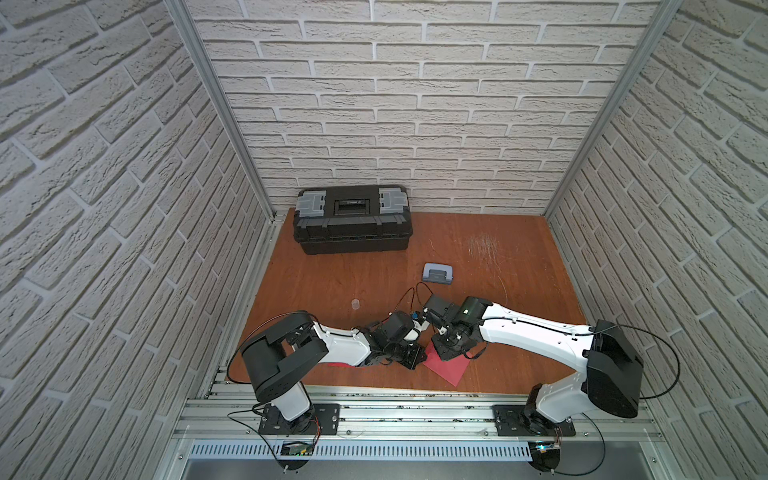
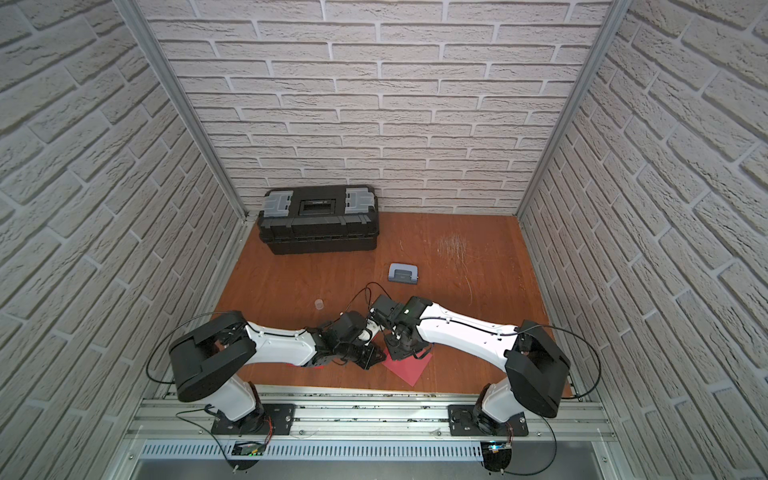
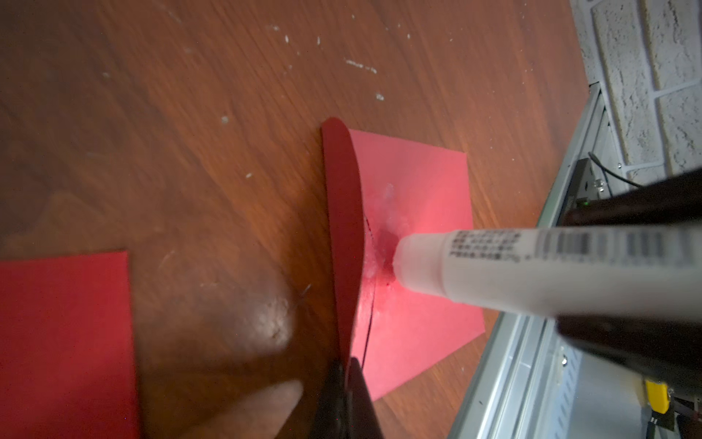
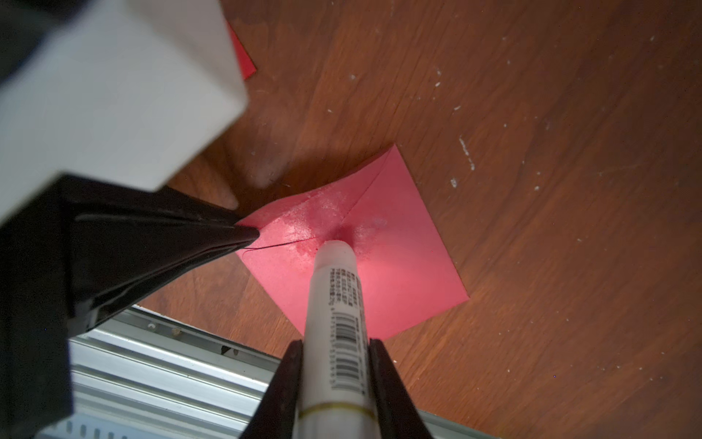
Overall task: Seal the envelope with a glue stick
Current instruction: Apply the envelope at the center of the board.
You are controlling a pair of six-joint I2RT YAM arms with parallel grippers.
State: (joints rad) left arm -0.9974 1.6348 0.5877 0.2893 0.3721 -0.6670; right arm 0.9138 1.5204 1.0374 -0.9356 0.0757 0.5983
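The red envelope (image 1: 451,370) (image 4: 410,281) lies near the table's front edge, between the two arms. My left gripper (image 3: 347,365) is shut on the envelope's flap (image 3: 342,228) and holds it lifted, edge-on to the left wrist view. The right gripper (image 4: 336,344) is shut on the white glue stick (image 4: 336,300) (image 3: 532,266), uncapped. Its tip touches the envelope's body just beside the flap's fold. Whitish glue smears (image 4: 323,213) show on the paper around the tip.
The clear cap (image 1: 355,304) stands alone left of centre. A grey-blue hole punch (image 1: 436,274) sits behind the grippers, and a black toolbox (image 1: 352,220) is at the back left. Another red sheet (image 3: 64,342) lies under the left arm. The metal rail (image 4: 171,365) borders the front.
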